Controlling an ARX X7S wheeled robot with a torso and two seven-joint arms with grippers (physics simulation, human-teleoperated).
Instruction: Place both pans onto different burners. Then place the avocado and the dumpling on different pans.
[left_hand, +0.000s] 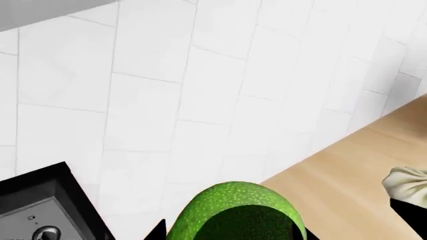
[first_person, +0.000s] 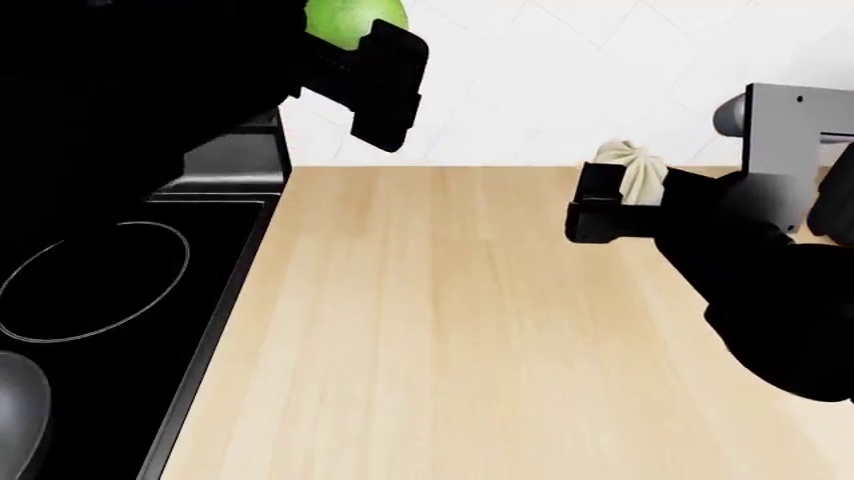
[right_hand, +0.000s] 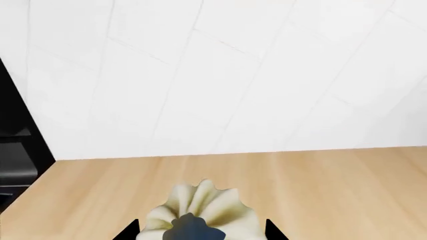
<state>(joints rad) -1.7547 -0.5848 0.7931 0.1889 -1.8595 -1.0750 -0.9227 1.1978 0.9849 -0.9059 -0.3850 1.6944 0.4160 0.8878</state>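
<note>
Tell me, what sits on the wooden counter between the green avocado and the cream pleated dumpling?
Nothing: in the head view, only bare wooden counter stretches between the avocado and dumpling, each held aloft.

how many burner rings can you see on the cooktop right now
1. A thin white circle outline on the glossy black glass cooktop, left of the wooden counter. Others may lie hidden beyond the frame or under the dark grey pan edge.

Head view looks forward and down over the wooden counter (first_person: 441, 340) — wrist views sit close behind their loads, facing the tiled wall (left_hand: 200, 90); all share counter and wall.
</note>
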